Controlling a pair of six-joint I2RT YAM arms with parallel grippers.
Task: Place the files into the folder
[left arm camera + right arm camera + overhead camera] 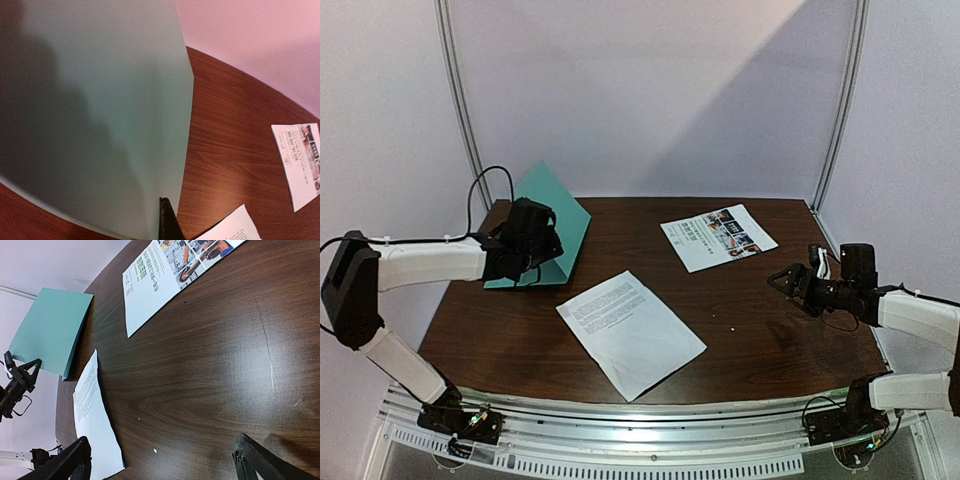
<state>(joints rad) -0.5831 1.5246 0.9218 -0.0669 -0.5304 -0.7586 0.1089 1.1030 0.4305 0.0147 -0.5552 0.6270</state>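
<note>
The teal folder (558, 205) lies at the far left of the table with its top cover raised at an angle. My left gripper (532, 250) is shut on that cover's near edge. The left wrist view shows the cover (100, 100) against one dark finger (167, 222), and the other finger is hidden behind the card. The plain white sheet (630, 332) lies in the table's near middle. The sheet with colour photos (718, 236) lies at the far right. My right gripper (786, 281) is open and empty above bare wood (162, 467), to the right of both sheets.
The brown wooden table (760, 340) has a metal rail along its near edge (640, 415). Pale walls and two grey poles (460, 100) stand behind. A black cable (485, 185) loops by the left arm. Small white specks (155, 450) lie on the wood.
</note>
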